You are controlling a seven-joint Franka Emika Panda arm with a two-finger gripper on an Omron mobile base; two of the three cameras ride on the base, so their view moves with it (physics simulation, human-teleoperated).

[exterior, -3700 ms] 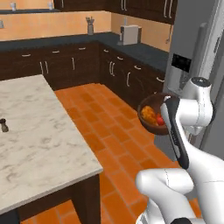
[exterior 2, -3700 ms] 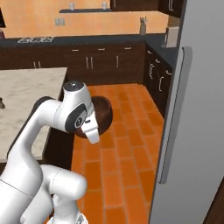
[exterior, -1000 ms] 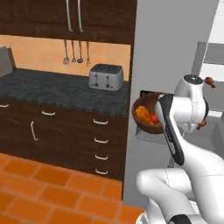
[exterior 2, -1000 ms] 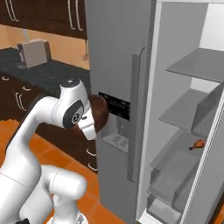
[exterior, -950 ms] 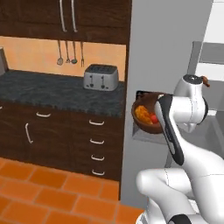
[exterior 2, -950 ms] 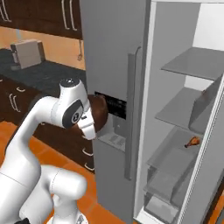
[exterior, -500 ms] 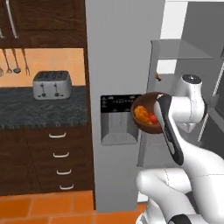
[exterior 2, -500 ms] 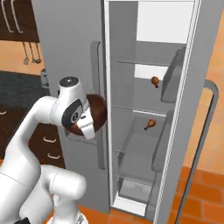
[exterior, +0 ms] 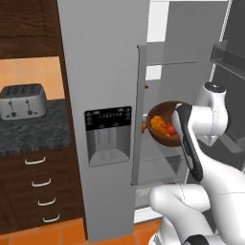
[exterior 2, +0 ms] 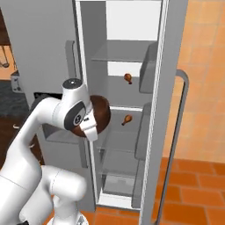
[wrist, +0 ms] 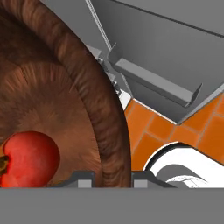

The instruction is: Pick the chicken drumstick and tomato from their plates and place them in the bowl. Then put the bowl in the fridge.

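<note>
— Before the open fridge (exterior: 100, 72), what is the arm carrying?

— At chest height it holds the brown wooden bowl (exterior: 165, 125), tilted toward the left base camera. The pincer (wrist: 112, 177) is pinched on the bowl's rim: in the hand view one dark tip sits inside the wall, the other outside.

— And the food?

— Inside the bowl. The tomato (wrist: 29, 158) lies low against the inner wall, and in the left base view a golden-orange lump, the drumstick (exterior: 158, 125), rests just beside it.

— How near is the bowl to the shelves?

— In the right base view the bowl (exterior 2: 99, 115) hangs at the edge of the open compartment, level with the middle shelf. Two small brown drumstick-shaped items (exterior 2: 128, 78) sit on the shelves behind it.

— Anything to the side?

— A toaster (exterior: 23, 101) stands on the dark countertop left of the fridge, above drawers (exterior: 40, 186).
</note>
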